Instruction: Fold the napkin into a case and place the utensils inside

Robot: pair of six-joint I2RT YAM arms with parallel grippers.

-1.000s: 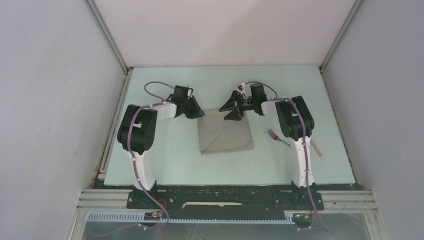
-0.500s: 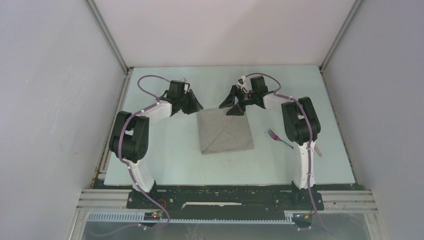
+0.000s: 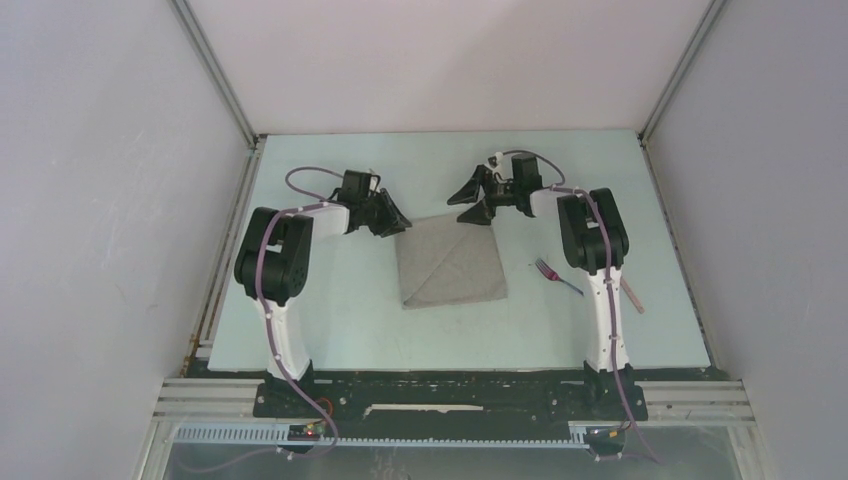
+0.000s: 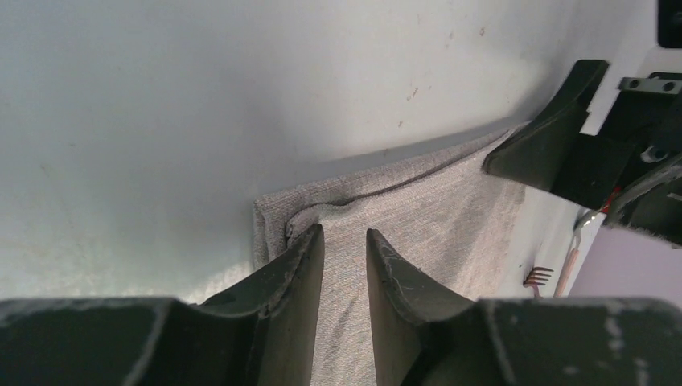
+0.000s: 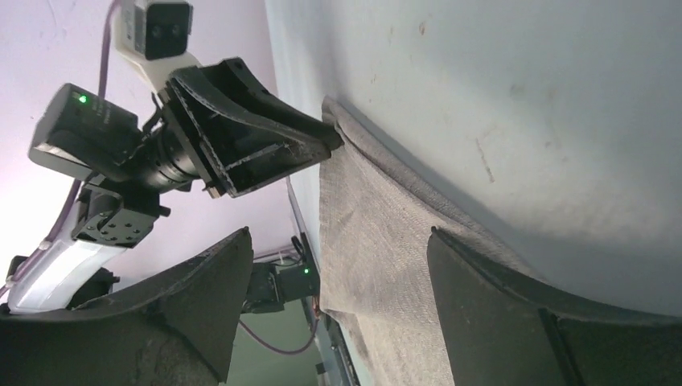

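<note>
Top external view gives you the napkin lying folded in the middle of the table, with a diagonal crease running from its far right corner to its near left one. It has not shifted over the last second.

Your left gripper sits at the napkin's far left corner. Its fingers are a narrow slit apart, and only the cloth beneath shows through the gap; nothing is pinched. Half a second ago that arm's elbow had swung out to the left. It is now back in toward the middle, and the gripper has edged slightly nearer and to the right, onto the corner.

Your right gripper is spread wide and holds nothing. A second ago it overlapped the napkin's far right corner. It has since drawn back toward the far side and now hangs just by that corner. Whether its near finger touches the cloth cannot be told.

The fork lies on the table right of the napkin, apart from it, where it lay before. Of the spoon only the pinkish handle shows, just right of the right arm and also unmoved.
</note>
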